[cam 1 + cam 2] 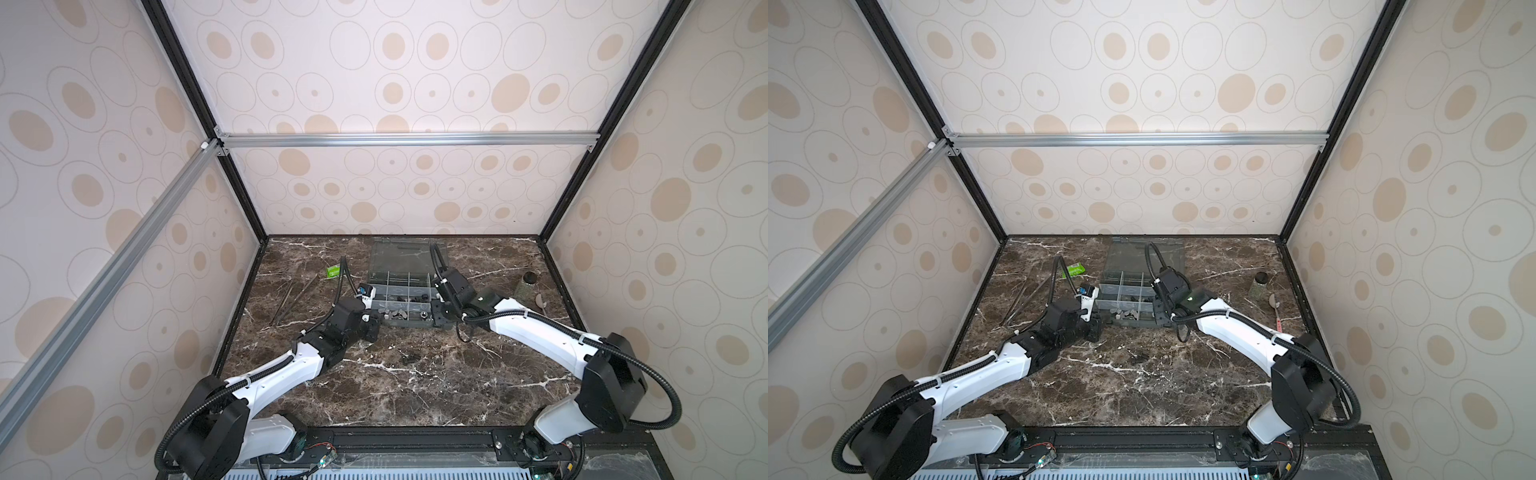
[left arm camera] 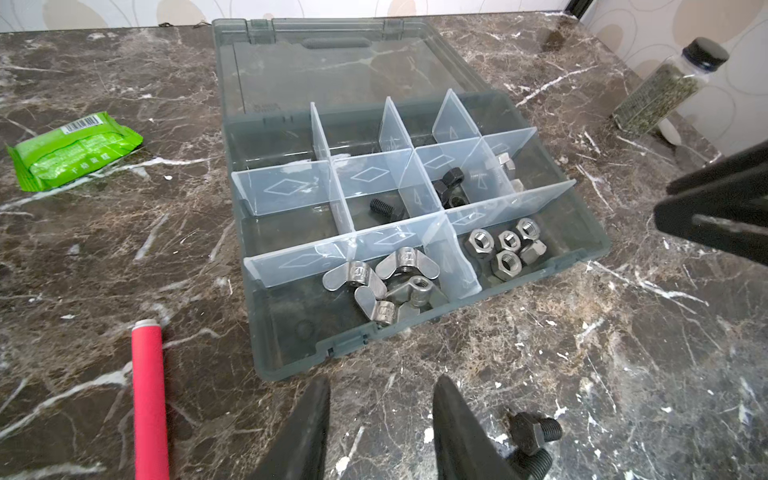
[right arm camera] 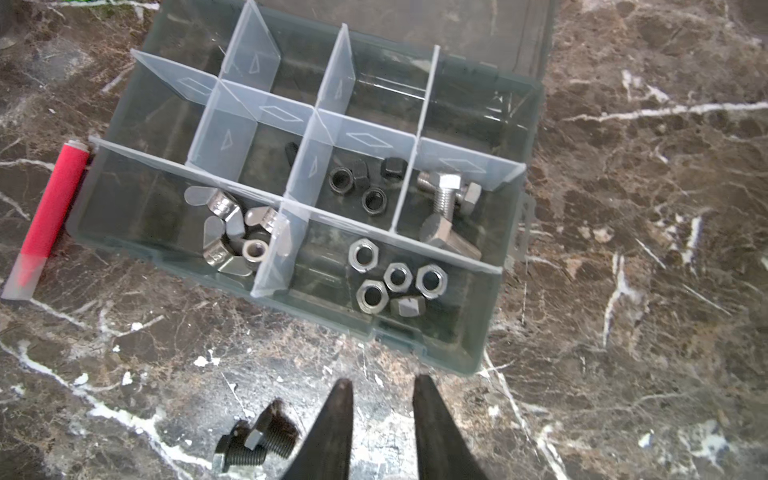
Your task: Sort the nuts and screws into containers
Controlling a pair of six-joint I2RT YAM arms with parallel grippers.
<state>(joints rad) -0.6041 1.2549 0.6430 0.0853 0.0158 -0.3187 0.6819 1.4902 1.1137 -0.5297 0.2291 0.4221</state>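
Now two small black hex-head bolts [image 3: 255, 442] lie touching on marble tabletop [image 3: 623, 291], near grey translucent organiser box [image 3: 457, 340]. L gripper [image 2: 380, 384] & R gripper [image 3: 382, 384]: fingers parted, empty. Best straddle one shaft w/o nudging other.

- silver hex nuts [image 3: 365, 254]: 5, all in one compartment
- wing nuts [image 2: 406, 262]: 4, as far as the pile lets me count
- black nuts [image 3: 374, 200]: 3 or 4, overlapping, cannot tell which
- silver bolts [image 3: 445, 195]: 3
- black screw [image 2: 384, 208]: 1, alone in its compartment
- black bolts [image 3: 239, 454]: 2, loose on the desk [image 3: 623, 291]
- organiser box [image 2: 291, 355]: 1
- compartments [image 2: 286, 226]: 10
- tweezers [image 1: 282, 301]: 2
- green packet [image 2: 75, 151]: 1
- jar [image 2: 660, 91]: 1
- red tube [image 2: 148, 395]: 1
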